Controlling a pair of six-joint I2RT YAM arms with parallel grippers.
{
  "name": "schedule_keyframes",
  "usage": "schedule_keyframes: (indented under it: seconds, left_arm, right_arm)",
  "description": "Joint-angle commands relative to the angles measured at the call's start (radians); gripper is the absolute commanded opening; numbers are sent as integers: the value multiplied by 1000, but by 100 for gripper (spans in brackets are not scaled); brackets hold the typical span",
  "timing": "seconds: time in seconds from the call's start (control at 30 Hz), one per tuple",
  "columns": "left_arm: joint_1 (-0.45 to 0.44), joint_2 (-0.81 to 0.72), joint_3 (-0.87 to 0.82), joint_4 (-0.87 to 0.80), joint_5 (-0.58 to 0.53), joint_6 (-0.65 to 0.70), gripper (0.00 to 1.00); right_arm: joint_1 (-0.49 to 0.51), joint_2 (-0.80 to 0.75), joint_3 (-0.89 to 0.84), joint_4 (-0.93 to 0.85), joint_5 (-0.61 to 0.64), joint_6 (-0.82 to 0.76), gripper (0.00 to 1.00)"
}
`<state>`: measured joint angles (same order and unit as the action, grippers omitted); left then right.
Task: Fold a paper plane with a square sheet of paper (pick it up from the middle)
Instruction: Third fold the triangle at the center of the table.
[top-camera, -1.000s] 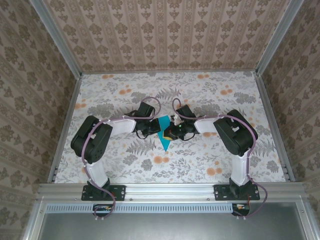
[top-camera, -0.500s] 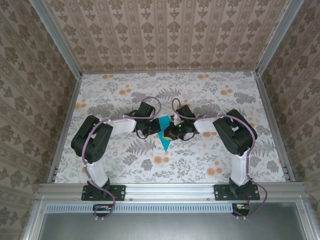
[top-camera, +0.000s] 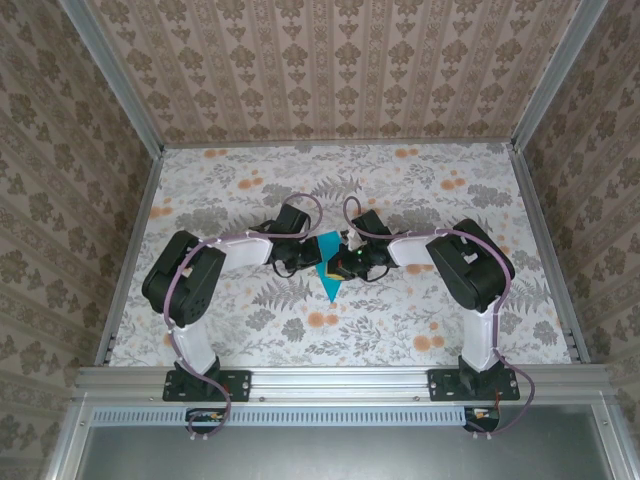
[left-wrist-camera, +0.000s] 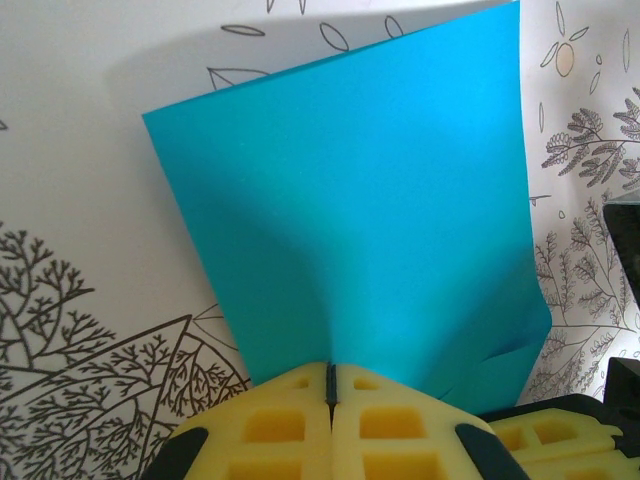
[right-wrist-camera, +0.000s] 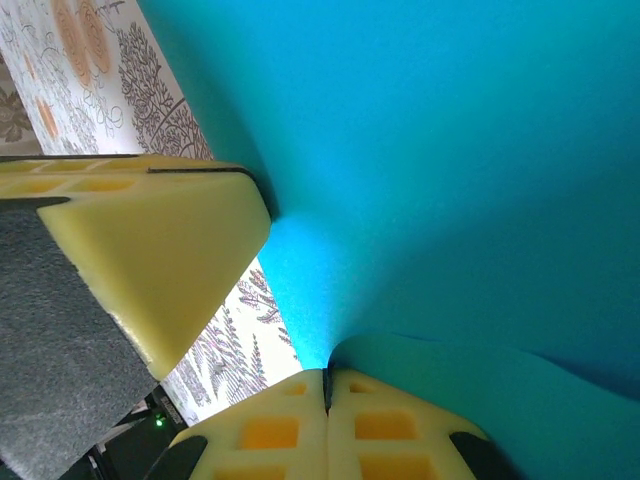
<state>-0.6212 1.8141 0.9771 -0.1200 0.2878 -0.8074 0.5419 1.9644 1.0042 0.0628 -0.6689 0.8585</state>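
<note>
Both tools are closed. The left gripper (left-wrist-camera: 330, 385) has its yellow pads pressed together on the near edge of the paper plane (left-wrist-camera: 360, 220), at the bottom centre of the left wrist view. The right gripper (right-wrist-camera: 325, 390) is likewise clamped on the same sheet, at the bottom centre of its own view.

The table (top-camera: 420, 200), with its floral cover, takes up the middle of the overhead frame. The two arms reach inward from lower left and lower right and meet at centre. The plane sits between the two heads, its sharp point aimed at the bottom of the frame. Whether it is lifted or touching the table I cannot tell from above.

Risks, as I judge them:
- The heads are very close, so a small misstep could knock them together.
- Pulling in opposite directions could tear the sheet at either pinch.
- The paper bows around both clamps, and an uneven squeeze could set a stray crease off the centre line.

Count: one table, two arms, two grippers, one paper plane.
</note>
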Motion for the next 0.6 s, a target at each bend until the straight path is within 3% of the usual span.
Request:
schedule_keyframes:
  seconds: [0.0, 0.57]
  left_arm:
    - [-6, 29, 10, -30, -6, 22, 6]
    - [-8, 33, 16, -27, 6, 24, 5]
  right_arm:
    - [4, -31, -24, -49, 52, -21, 1]
    - [4, -25, -9, -19, 12, -21, 1]
